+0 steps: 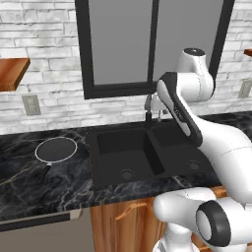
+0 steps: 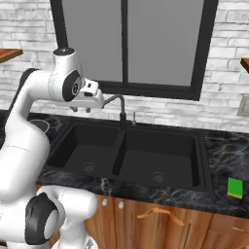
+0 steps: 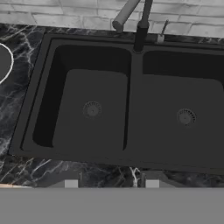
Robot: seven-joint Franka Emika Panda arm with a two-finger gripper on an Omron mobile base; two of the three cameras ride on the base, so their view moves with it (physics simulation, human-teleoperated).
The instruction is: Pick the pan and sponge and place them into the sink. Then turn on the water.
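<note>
The pan (image 1: pixel 55 149), round and dark with a thin whitish rim, lies on the black marble counter left of the sink (image 1: pixel 93 162); its edge also shows in the hand view (image 3: pixel 3 61). The sponge (image 2: pixel 235 187), green on top with a yellow side, rests on the counter right of the sink (image 2: pixel 119 163). My gripper (image 2: pixel 80 110) hangs above the left basin, close to the dark faucet (image 2: pixel 122 114), and is open with nothing between its tips (image 3: pixel 111 183). Both basins (image 3: pixel 131 109) lie empty below it. No water runs from the faucet (image 3: pixel 141 30).
A dark-framed window (image 1: pixel 123 44) and a white brick wall stand behind the sink. A wall outlet (image 1: pixel 31 104) and a wooden shelf (image 1: pixel 12 71) are on the left. Wooden cabinet doors (image 2: pixel 160 219) sit below the counter.
</note>
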